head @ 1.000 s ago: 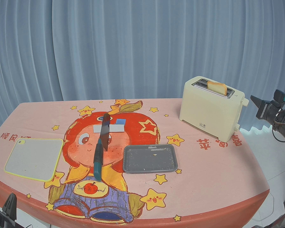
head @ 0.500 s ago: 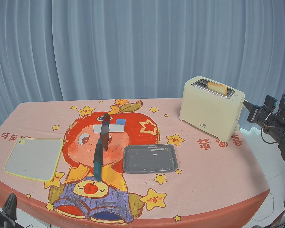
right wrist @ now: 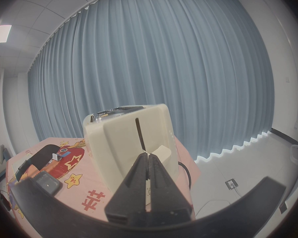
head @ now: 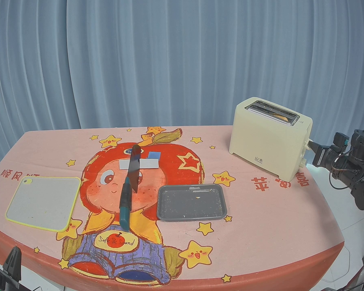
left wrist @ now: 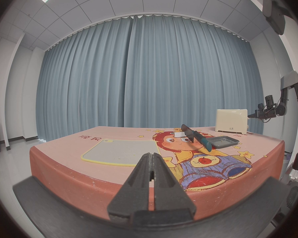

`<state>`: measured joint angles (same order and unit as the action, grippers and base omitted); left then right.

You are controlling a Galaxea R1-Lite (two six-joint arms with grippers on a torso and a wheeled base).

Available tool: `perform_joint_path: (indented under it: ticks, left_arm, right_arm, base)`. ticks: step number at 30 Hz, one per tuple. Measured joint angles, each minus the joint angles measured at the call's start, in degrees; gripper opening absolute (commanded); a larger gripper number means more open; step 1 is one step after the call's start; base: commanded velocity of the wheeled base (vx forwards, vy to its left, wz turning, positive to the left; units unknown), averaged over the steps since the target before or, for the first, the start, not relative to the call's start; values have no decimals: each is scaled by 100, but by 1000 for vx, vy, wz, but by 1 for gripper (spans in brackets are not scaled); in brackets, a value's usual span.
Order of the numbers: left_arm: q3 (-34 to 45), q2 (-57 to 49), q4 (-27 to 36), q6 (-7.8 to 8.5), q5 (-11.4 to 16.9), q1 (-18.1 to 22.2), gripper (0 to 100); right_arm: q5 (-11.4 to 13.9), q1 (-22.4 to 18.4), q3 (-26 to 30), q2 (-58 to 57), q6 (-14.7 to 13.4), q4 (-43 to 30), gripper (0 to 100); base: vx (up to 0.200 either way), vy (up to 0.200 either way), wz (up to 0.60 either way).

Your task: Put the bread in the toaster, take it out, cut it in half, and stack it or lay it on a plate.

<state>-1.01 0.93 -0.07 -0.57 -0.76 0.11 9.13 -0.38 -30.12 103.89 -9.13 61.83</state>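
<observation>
The bread [head: 280,117] sits deep in the nearer slot of the cream toaster [head: 271,142], with a thin tan edge visible below the metal rim. The toaster stands at the far right of the counter [head: 271,231], which is covered by a pink cloth printed with a cartoon girl and stars. The right tool [head: 310,144] is held against the toaster's end face, its two fingers pressed together with nothing between them. In the right wrist view its tips [right wrist: 148,156] lie at the lever [right wrist: 163,151], which sits at the lower end of its slot, though whether they rest on it or just beside it cannot be told. The left tool [left wrist: 151,159] hangs off the counter's near left corner, also closed and empty, well apart from everything. A grey tray-like plate [head: 192,202] lies near the middle of the counter. Just to its left is a knife [head: 127,186] with a teal handle, its dark blade crossing a small white strip [head: 145,163]. A pale cutting board [head: 43,202] with a yellow-green rim lies flat at the left. A blue-grey curtain [head: 182,49] hangs behind.
</observation>
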Motion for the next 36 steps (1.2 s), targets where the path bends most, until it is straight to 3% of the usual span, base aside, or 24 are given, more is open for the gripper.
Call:
perform_joint_path:
  ticks: [19, 36]
  left_arm:
    - [0, 0, 0, 0, 0, -1, 0]
    - [0, 0, 0, 0, 0, -1, 0]
  right_arm:
    - [-5, 51, 132, 311, 90, 71, 0]
    - [-5, 233, 205, -761, 200, 13, 0]
  base:
    - [0, 0, 0]
    - [0, 0, 0]
